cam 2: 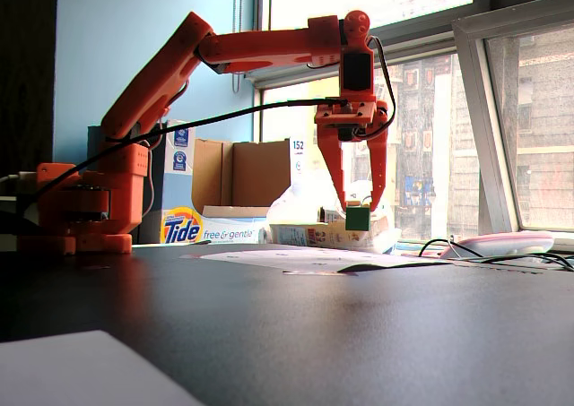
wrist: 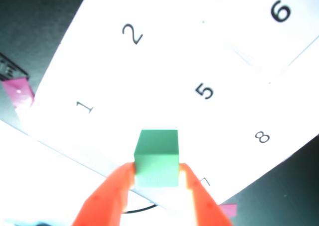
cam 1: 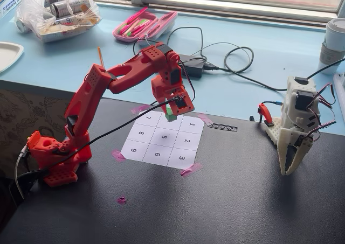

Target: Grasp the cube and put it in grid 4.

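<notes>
End effector (cam 2: 358, 211) grasps cube (cam 2: 358, 218) by fingertips above sheet (cam 1: 161, 141) near bench's far edge; shallow pinch, early release could drop it outside grid 4.

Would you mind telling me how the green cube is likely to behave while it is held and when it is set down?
The cube looks rigid: its edges stay crisp between the gripper fingers. It is probably light, since a fingertip pinch holds it above the sheet. Its flat faces suggest it will sit still, not roll.
</notes>
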